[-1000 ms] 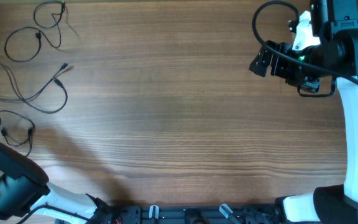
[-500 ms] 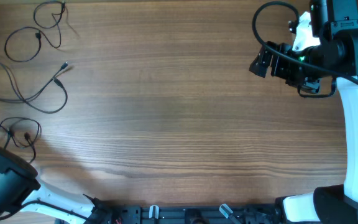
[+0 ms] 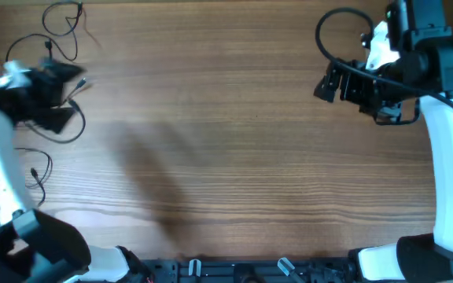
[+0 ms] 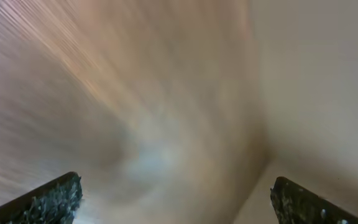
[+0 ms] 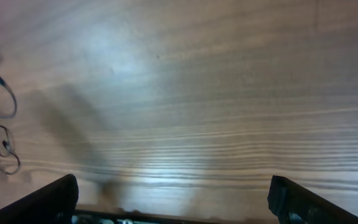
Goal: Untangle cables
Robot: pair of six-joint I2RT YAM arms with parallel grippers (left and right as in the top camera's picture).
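The cables (image 3: pixel 60 22) lie in loose loops at the table's (image 3: pixel 226 149) left edge. The blurred left gripper (image 3: pixel 75 75) seems to hover over them, jaws spread. The right gripper (image 3: pixel 325 82), also spread, is well apart from them.

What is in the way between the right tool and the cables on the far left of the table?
Nothing visible: only bare table lies between the right tool and the cables. The left tool shows blurred above the middle one.
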